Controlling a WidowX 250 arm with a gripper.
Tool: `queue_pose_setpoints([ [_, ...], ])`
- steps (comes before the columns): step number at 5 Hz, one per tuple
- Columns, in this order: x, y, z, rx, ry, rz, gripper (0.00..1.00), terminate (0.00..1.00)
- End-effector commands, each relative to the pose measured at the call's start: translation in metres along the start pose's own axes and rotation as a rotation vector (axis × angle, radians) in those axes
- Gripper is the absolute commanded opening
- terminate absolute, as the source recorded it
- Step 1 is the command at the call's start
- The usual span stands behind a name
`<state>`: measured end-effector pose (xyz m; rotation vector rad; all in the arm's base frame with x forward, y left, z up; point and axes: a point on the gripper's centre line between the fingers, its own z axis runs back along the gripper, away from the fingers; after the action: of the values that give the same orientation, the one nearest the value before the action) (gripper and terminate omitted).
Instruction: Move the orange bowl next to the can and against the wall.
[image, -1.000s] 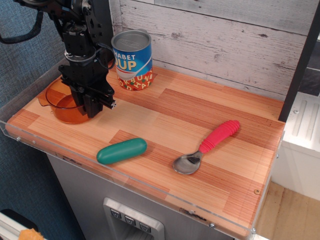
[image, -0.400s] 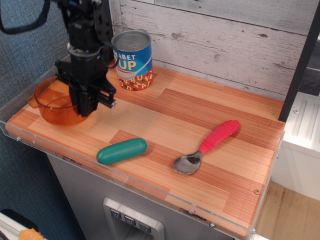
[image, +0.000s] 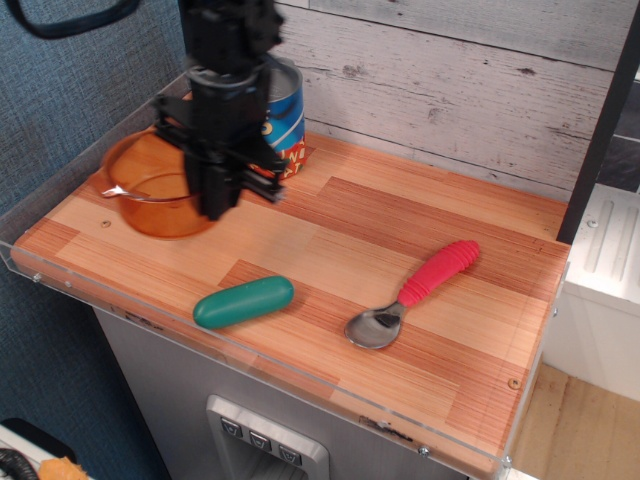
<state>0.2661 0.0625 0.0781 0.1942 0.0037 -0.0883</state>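
The translucent orange bowl (image: 150, 195) is at the left of the wooden table, looking slightly raised and tilted. My gripper (image: 214, 203) points down and is shut on the bowl's right rim. The can (image: 288, 118), with its blue label and red-orange lower band, stands at the back against the whitewashed plank wall (image: 450, 90). My arm hides most of the can. The bowl is in front and to the left of the can, apart from the plank wall.
A green capsule-shaped object (image: 243, 301) lies near the front edge. A spoon with a red ribbed handle (image: 415, 290) lies at the centre right. A blue textured wall (image: 70, 100) stands at the left. A clear plastic lip (image: 60, 285) edges the table.
My gripper and the bowl have moved to the right and toward the can. The bowl has gone from resting near the left edge to looking raised and tilted.
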Motion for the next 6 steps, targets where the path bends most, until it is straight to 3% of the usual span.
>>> queue_pose_setpoints([
  [1, 0.025, -0.046, 0.034, -0.039, -0.101, -0.075, 0.0, 0.0],
  [2, 0.046, -0.063, 0.03, -0.087, -0.115, -0.139, 0.0, 0.0],
  [3, 0.069, -0.079, 0.021, -0.07, -0.184, -0.262, 0.0, 0.0],
  [4, 0.085, -0.088, 0.016, -0.081, -0.231, -0.295, 0.0, 0.0],
  [5, 0.096, -0.095, 0.011, -0.093, -0.258, -0.314, 0.0, 0.0],
  [6, 0.104, -0.101, 0.009, -0.078, -0.244, -0.332, 0.0, 0.0],
])
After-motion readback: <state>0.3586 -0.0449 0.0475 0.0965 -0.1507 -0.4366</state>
